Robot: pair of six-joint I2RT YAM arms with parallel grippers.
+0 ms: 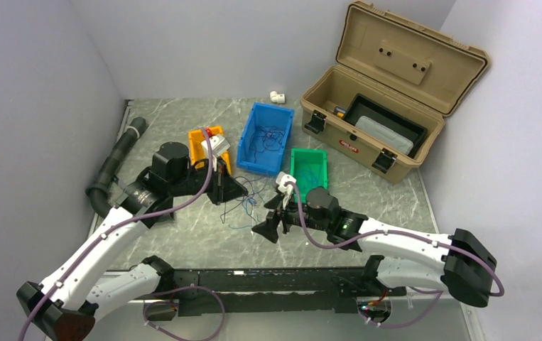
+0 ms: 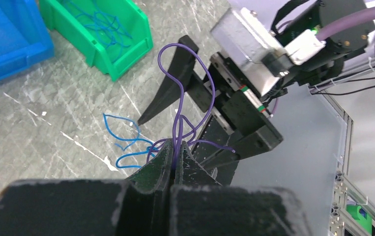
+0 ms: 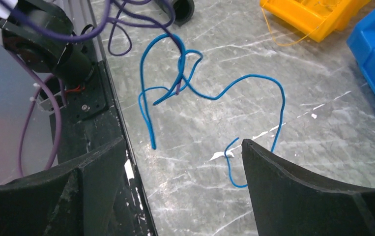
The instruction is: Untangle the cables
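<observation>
A thin purple wire (image 2: 185, 83) and a thin blue wire (image 2: 126, 147) (image 1: 243, 207) are tangled together above the grey marbled table, between the two grippers. My left gripper (image 2: 175, 156) is shut on the purple wire, which loops up out of its tips. In the top view the left gripper (image 1: 241, 190) sits left of the tangle. My right gripper (image 3: 183, 142) is open and empty, well above the table beside the blue wire (image 3: 254, 78), which crosses the purple wire (image 3: 178, 49) further off. In the top view the right gripper (image 1: 262, 217) is right of the tangle.
A blue bin (image 1: 266, 138) and a green bin (image 1: 309, 169) hold more wires; a yellow bin (image 1: 207, 145) stands beside them. An open tan toolbox (image 1: 374, 114) is at the back right. A black corrugated hose (image 1: 115, 160) lies along the left wall, and a white fitting (image 1: 277, 96) by the back wall.
</observation>
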